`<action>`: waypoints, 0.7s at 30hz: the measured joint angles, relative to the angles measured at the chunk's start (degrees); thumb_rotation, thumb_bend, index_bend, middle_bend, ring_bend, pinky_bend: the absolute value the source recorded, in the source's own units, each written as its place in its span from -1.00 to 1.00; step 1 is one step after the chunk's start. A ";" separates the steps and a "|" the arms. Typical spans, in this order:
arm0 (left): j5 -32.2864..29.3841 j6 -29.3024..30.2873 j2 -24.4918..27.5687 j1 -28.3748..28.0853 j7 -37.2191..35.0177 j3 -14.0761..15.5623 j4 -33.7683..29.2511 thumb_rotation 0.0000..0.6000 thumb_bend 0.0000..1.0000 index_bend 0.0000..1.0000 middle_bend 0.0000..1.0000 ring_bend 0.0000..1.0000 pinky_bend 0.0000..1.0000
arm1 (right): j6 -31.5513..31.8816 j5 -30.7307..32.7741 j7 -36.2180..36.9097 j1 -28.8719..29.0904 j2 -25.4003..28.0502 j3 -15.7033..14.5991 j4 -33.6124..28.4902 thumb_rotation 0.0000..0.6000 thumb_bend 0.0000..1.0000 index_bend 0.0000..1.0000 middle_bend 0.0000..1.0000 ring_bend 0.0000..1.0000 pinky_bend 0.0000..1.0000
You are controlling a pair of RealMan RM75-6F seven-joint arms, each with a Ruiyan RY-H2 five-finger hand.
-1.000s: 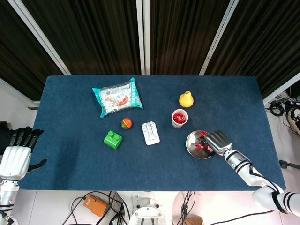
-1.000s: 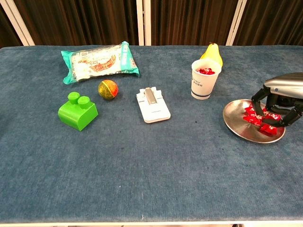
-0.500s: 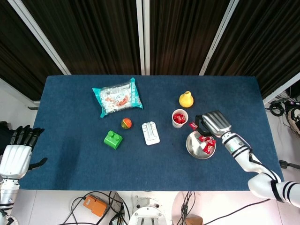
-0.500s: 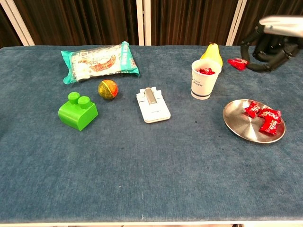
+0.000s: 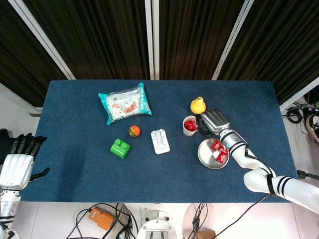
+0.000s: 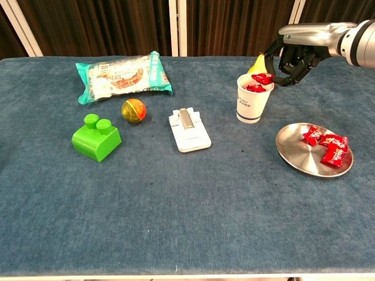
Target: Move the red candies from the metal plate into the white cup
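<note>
1. Presently the right hand pinches one red candy in its fingertips, directly above the open mouth of the white cup; the candy hangs just over the rim, on the side of the cup toward the yellow pear.
2. Red candies are visible inside the cup, so part of the transfer appears done.
3. Three more candies lie on the metal plate, which sits near the cup on the side toward the robot's right and slightly nearer the robot.
4. Relation governing the coming move: the cup opening lies straight below the held candy, so release alone should suffice; no sideways travel looks necessary.
5. Risk, as a judgement: the candy sits close to the rim and could catch on it.
6. The left hand is far from the cup, off the table edge, fingers extended and holding nothing; the right hand is the nearer one
</note>
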 measured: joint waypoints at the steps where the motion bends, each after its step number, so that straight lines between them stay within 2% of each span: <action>1: 0.00 -0.01 -0.01 -0.01 0.00 0.00 0.01 1.00 -1.00 -0.73 -0.71 -0.93 -1.00 | 0.00 0.29 -0.20 0.12 -0.17 0.01 0.20 1.00 0.18 0.16 0.88 1.00 1.00; 10: 0.02 -0.05 -0.04 0.00 0.03 0.06 0.02 1.00 -1.00 -0.73 -0.71 -0.93 -1.00 | 1.34 1.08 -0.80 0.04 -0.47 -0.07 0.43 1.00 0.06 -0.08 0.88 1.00 1.00; 18: 0.05 -0.39 0.06 -0.51 -0.26 -0.28 0.13 1.00 -1.00 -0.73 -0.71 -0.93 -1.00 | 6.91 -1.92 1.75 -3.66 3.94 -0.36 -3.22 1.00 -0.07 -0.25 0.88 0.99 1.00; 20: -0.15 -0.54 0.05 -0.60 -0.55 -0.38 0.30 1.00 -1.00 -0.73 -0.71 -0.93 -1.00 | 9.49 -3.22 2.16 -5.17 5.32 -0.64 -4.31 1.00 -0.10 -0.31 0.81 0.89 1.00; 21: -0.24 -0.60 0.04 -0.65 -0.70 -0.44 0.40 1.00 -1.00 -0.73 -0.71 -0.93 -1.00 | 11.56 -4.11 2.30 -6.37 6.26 -0.89 -5.05 1.00 -0.10 -0.34 0.70 0.78 0.99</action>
